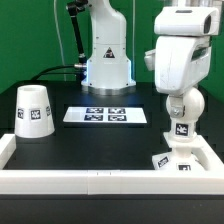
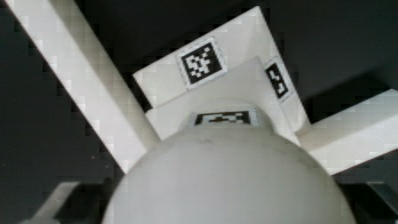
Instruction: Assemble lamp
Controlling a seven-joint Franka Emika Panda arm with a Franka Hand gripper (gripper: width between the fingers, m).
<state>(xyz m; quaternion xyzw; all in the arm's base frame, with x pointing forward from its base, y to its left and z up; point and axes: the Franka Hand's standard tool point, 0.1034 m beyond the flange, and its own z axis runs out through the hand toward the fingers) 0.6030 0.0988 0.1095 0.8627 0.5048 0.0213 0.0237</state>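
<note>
Here the arm stood low over the near corner of the black surface point(image 1: 70, 140), on the exterior view's right. The claw point(image 1: 180, 128) pointed down at the lamp base point(image 1: 178, 162), a flat white square with tags on its sides. The base sat in the corner made by the white wall point(image 1: 100, 180) that ran around the surface. In the wrist view a big round white thing filled the lower part. It looked like the bulb point(image 2: 222, 178), with the base point(image 2: 228, 70) right under it. I could not see the claw's tips well, so I cannot tell for sure if it was gripping the bulb, though it looked that way.

The shade point(image 1: 34, 110), a white cup with 1 tag facing the camera, stood alone on the exterior view's left, well apart from the base. The marker board point(image 1: 105, 115) with 4 tags lay flat between them, farther back.

I think the step in hand was fitting the bulb onto the base. Next the arm likely needed to keep the bulb straight over the post and twist it in. After that, the shade was still left to fetch.
</note>
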